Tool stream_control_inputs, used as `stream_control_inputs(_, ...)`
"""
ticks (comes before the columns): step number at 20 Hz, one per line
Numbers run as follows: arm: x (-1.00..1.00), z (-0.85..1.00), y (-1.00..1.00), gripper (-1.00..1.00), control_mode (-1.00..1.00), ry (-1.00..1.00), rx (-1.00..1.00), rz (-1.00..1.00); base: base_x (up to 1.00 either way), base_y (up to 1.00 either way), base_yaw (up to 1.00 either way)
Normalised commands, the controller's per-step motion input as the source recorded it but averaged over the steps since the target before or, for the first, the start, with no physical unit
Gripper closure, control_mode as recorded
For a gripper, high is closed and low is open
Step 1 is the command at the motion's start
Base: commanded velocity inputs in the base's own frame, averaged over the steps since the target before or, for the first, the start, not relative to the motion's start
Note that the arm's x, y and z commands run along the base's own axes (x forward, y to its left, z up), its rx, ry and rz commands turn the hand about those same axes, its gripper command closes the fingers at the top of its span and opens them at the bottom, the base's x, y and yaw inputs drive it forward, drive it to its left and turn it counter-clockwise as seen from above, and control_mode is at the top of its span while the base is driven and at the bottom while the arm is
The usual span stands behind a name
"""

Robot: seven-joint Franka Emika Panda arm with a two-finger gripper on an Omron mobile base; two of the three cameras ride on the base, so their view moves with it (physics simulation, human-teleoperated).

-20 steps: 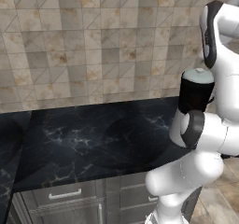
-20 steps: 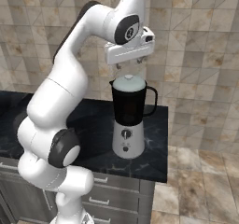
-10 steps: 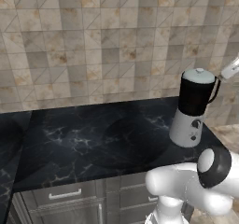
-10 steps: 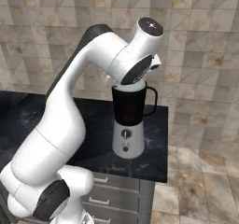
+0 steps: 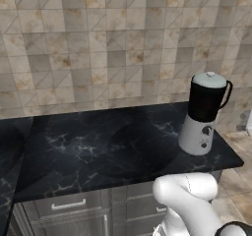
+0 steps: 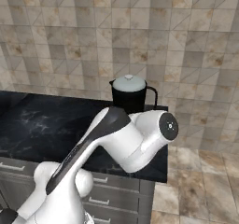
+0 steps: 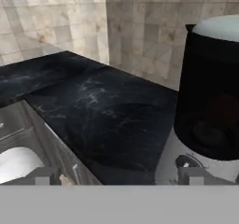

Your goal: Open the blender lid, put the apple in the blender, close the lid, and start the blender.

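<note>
The blender point(image 5: 202, 117) stands at the right end of the black counter, with a dark jar above a silver base. Its pale lid point(image 5: 210, 79) sits shut on the jar. In the right base view the blender lid point(image 6: 129, 83) and the jar top point(image 6: 128, 98) show behind my arm. In the hand view the jar point(image 7: 210, 97) and the base with its dial point(image 7: 183, 162) are close on the right. My gripper point(image 7: 119, 178) is open, its fingertips point(image 7: 43, 175) wide apart with nothing between them. It sits low, level with the blender base. The apple is hidden.
The black marble counter point(image 5: 98, 146) runs left from the blender to the tiled wall. Grey drawers with bar handles point(image 5: 64, 206) sit below it. The counter ends just right of the blender, with tiled floor point(image 6: 200, 181) beyond. My arm's elbow point(image 6: 140, 139) crosses in front of the counter.
The arm has swung from just above the blender lid down and round to a low pose beside the counter. The lid has stayed on the jar. The gripper has stayed open.
</note>
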Motion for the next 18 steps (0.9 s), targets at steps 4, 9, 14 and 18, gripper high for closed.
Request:
stream_control_inputs(4,-0.36,-0.94,0.00,-1.00,-1.00,-0.12,0.12,0.17,0.00,0.00,0.00)
stream_control_inputs(9,-0.03,-0.71,0.16,-1.00,-1.00,-0.05,0.01,0.17,0.00,0.00,0.00)
stream_control_inputs(14,0.01,-0.63,0.18,-1.00,-1.00,0.00,0.00,0.16,0.00,0.00,0.00)
stream_control_inputs(18,0.19,-0.54,0.02,-1.00,-1.00,0.00,0.03,0.02,0.00,0.00,0.00)
